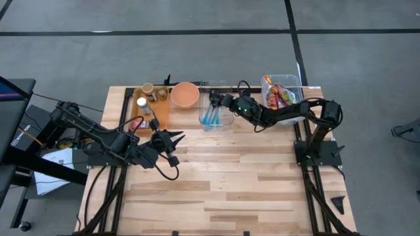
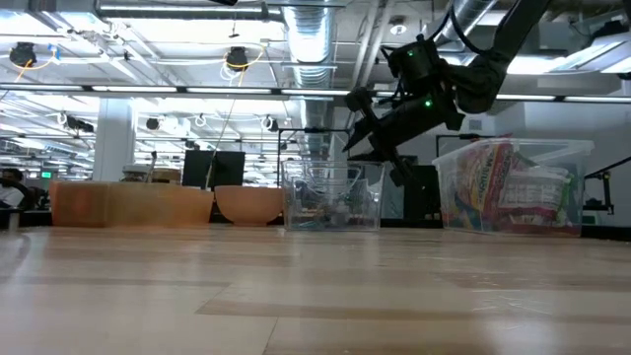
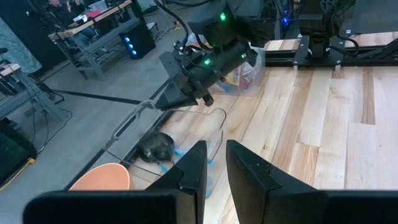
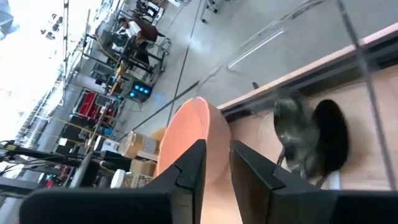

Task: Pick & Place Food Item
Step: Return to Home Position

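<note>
- The right claw [image 1: 225, 97] hung in the air over the far rim of the transparent bin [image 1: 217, 128]. Its arm reached in from the right edge of the table [image 1: 230, 183].
- Its fingers looked drawn together to a point with nothing between them. The level view left me a little unsure of that.
- The blue spoons [image 1: 211, 117] lay inside the transparent bin, down on its floor. The bin stood near the middle of the table's far edge.
- The food packets [image 1: 279, 97], bright red and yellow, sat packed in a clear tub [image 1: 283, 77] by the far right corner. The tub was well apart from the transparent bin, and the right arm passed between the two.
- An orange bowl [image 1: 185, 94] stood just beside the transparent bin, on the side toward the left edge and close to the far edge.
- Farther toward the far left corner lay an orange tray [image 1: 159, 115] carrying a few small cups [image 1: 148, 88].
- The left claw [image 1: 176, 139] waited high over the table's left half, nearer than the tray and pointing toward the transparent bin.
- Its fingers stood close, with only a narrow slit between them, and held nothing.
- The near half of the table carried only the arms' cables and a small black object by the right edge.
</note>
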Controlling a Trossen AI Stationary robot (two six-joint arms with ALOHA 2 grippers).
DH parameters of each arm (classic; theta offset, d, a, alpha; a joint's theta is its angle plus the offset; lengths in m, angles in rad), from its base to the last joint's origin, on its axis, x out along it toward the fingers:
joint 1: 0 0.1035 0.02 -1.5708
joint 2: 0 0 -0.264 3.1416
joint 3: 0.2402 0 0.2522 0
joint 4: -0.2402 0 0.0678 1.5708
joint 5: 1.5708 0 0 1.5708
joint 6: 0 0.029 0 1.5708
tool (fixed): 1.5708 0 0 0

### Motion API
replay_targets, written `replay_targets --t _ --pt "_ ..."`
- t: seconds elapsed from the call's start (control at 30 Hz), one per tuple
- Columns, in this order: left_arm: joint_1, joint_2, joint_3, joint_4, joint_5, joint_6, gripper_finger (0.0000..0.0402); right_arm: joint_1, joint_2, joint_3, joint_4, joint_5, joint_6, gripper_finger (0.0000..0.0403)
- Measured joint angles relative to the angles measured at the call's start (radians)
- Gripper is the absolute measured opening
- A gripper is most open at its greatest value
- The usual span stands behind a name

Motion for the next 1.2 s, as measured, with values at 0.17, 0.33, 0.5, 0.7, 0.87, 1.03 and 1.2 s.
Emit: replay_targets --t 0.17,0.33,0.5,0.7,0.87,1.03,1.2 --pt "0.0 0.0 0.0 -0.002 0.0 0.0 0.0053 -0.016 0.0 -0.002 -0.007 -0.014 0.0 0.0068" --pt "0.0 0.0 0.0 -0.002 0.0 0.0 0.0053 -0.002 -0.003 -0.014 -0.001 -0.018 -0.022 0.0069" --pt "0.0 0.0 0.0 -0.004 0.0 0.0 0.0053 0.04 -0.032 -0.016 0.02 -0.04 -0.151 0.0069" --pt "0.0 0.0 0.0 -0.005 0.001 0.002 0.0053 0.131 -0.157 -0.026 -0.014 -0.042 -0.473 0.0069" --pt "0.0 0.0 0.0 -0.004 0.0 0.001 0.0053 0.223 -0.334 -0.026 -0.268 -0.041 -0.769 0.0069" --pt "0.0 0.0 0.0 -0.004 0.0 0.001 0.0053 0.313 -0.486 -0.026 -0.597 -0.039 -0.907 0.0058" --pt "0.0 0.0 0.0 -0.01 0.0 0.001 0.0053 0.433 -0.584 -0.026 -0.743 -0.08 -0.959 0.0013"
